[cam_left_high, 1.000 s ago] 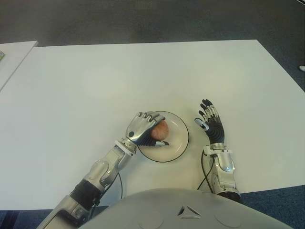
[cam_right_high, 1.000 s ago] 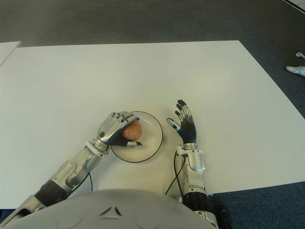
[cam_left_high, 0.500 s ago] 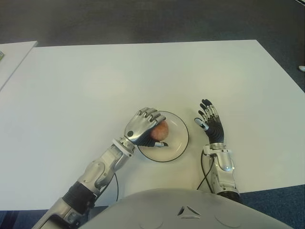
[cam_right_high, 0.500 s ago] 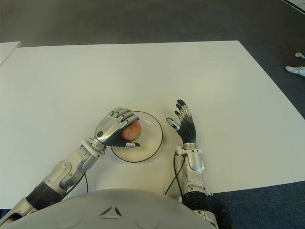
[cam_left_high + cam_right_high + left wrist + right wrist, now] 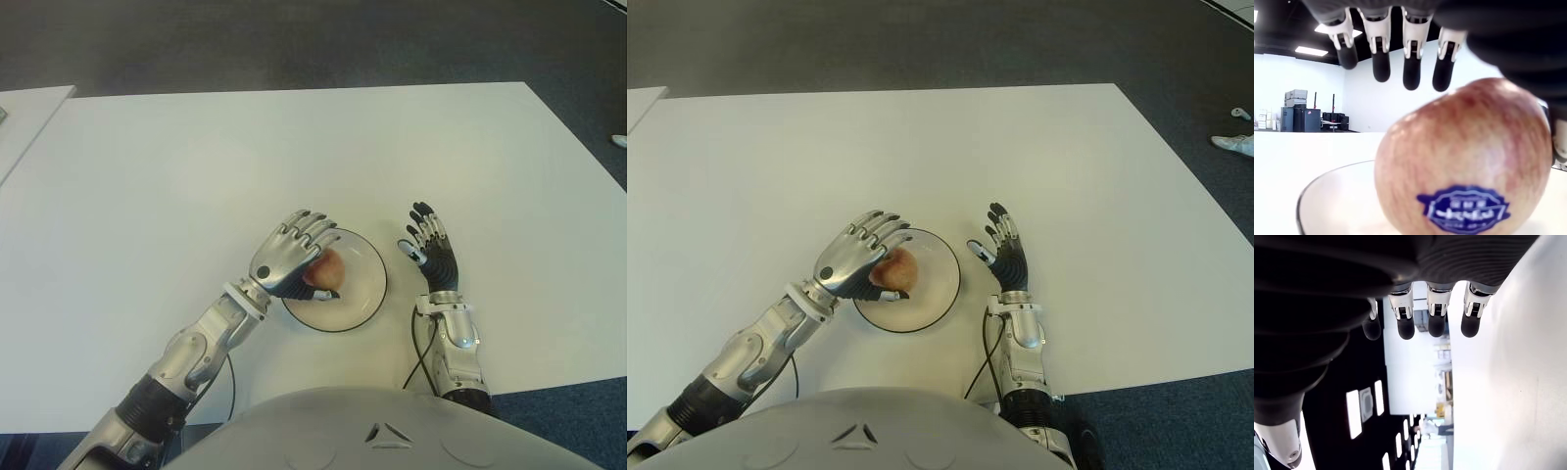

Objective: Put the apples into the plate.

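A: Location of the apple (image 5: 326, 270)?
B: In the plate (image 5: 364, 294), on its left half, seated on the plate floor. Red-yellow skin, blue oval sticker (image 5: 1463, 209) facing the left wrist camera.

A: Status of the left hand (image 5: 285, 260)?
B: Positioned over the left rim of the plate, just left of the apple. Fingers (image 5: 1412, 73) extended and spread — four fingertips visible in the wrist view, clear of the apple's top. Thumb down beside the apple on the near side; contact there not determinable. No grasp on the fruit.

A: Status of the right hand (image 5: 432, 257)?
B: Idle, just to the right of the plate, palm turned toward it. Fingers (image 5: 1436, 316) straight and slightly fanned, holding nothing. No contact with the surface.

A: Plate details?
B: White, round, dark-edged rim; set on the white surface (image 5: 294, 147) near the robot's front edge, between the two hands.

A: Anything else in view?
B: Second white surface (image 5: 24, 113) at far left, separated by a narrow gap. Dark floor (image 5: 294, 39) beyond. Black cable (image 5: 416, 348) along the right forearm.
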Motion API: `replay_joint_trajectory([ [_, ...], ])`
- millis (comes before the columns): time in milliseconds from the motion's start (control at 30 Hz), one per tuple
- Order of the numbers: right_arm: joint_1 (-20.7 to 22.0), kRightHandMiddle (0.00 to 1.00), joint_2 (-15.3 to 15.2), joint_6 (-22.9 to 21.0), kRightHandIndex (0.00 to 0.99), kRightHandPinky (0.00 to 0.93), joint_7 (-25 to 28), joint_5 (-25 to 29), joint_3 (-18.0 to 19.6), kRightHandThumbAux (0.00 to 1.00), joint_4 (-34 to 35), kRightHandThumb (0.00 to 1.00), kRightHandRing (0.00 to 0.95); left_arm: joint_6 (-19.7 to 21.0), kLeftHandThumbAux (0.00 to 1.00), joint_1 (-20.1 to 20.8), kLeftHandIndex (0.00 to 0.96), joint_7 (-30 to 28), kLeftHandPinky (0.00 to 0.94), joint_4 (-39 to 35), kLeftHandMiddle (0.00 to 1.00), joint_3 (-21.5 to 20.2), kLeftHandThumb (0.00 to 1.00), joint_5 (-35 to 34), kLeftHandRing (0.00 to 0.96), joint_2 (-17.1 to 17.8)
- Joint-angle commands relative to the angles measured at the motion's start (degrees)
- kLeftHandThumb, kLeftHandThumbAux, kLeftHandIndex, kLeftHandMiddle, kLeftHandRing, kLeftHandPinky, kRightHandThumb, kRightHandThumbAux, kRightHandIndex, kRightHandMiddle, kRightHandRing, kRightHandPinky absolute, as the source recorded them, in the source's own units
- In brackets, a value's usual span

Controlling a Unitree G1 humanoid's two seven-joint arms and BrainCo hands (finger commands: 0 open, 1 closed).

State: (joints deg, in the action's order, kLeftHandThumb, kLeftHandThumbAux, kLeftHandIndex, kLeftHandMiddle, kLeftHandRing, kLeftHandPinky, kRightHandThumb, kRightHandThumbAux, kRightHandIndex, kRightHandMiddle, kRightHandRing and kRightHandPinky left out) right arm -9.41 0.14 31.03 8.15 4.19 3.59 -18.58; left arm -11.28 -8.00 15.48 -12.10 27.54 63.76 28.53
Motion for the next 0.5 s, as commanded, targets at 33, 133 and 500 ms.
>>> replay_joint_trajectory([
  [33,-2.33,0.0,1.38,-0.46,0.014,0.0,-0.8,-0.36,-0.58,0.618,-4.53,0.095,0.0,-0.04,0.395,-0.95,0.175,-1.35,0.056,-1.17,0.125,-0.97,0.212,-0.19,0.085,0.58],
  [133,-2.34,0.0,1.31,-0.45,0.012,0.0,-1.32,-1.1,-0.77,0.616,-4.56,0.092,0.0,-0.4,0.388,-1.24,0.153,-1.46,0.041,-1.61,0.105,-1.53,0.209,-1.14,0.068,0.47],
  [500,-1.97,0.0,1.19,0.32,0.005,0.0,-2.23,-2.47,-1.17,0.597,-5.21,0.083,0.0,-1.05,0.357,-1.76,0.123,-2.92,0.026,-1.91,0.068,-3.0,0.208,-4.08,0.035,-0.37],
])
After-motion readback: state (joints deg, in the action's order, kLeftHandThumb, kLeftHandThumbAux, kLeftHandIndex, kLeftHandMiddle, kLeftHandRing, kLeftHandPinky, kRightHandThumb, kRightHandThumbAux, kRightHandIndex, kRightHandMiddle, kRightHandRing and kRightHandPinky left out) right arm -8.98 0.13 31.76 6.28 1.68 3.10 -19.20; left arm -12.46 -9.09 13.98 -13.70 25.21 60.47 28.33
